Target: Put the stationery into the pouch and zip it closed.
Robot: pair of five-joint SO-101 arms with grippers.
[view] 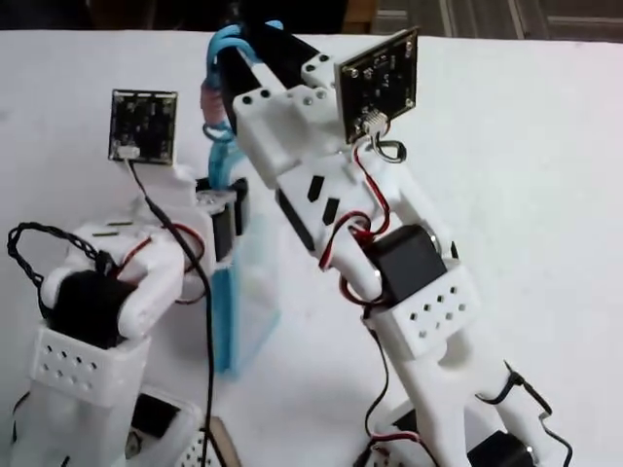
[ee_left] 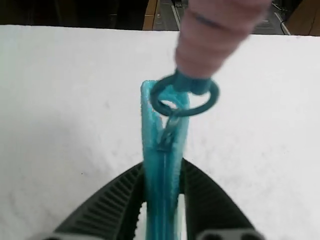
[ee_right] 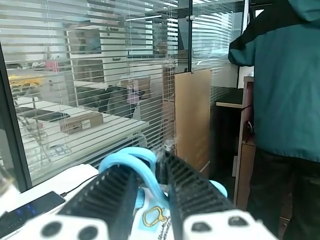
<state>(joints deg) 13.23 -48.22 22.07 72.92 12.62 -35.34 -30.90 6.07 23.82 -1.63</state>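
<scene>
The light blue pouch (view: 248, 292) stands on edge on the white table (view: 526, 175) between the two arms. My left gripper (view: 222, 209) is shut on the pouch's zip edge (ee_left: 150, 115), its black fingers (ee_left: 112, 200) on either side of it. Just beyond them hang the zip's blue pull ring (ee_left: 184, 97) and a pink charm (ee_left: 215, 35). My right gripper (view: 234, 58) is raised above the pouch's far end and points up and away. It is shut on the pouch's light blue loop (ee_right: 131, 159), which runs between its fingers (ee_right: 192, 192).
The right arm's body (view: 389, 263) slants across the middle of the table, close beside the pouch. The left arm's base (view: 88, 331) stands at the near left. A dark phone (ee_right: 30, 207) with a cable lies on a white surface in the right wrist view.
</scene>
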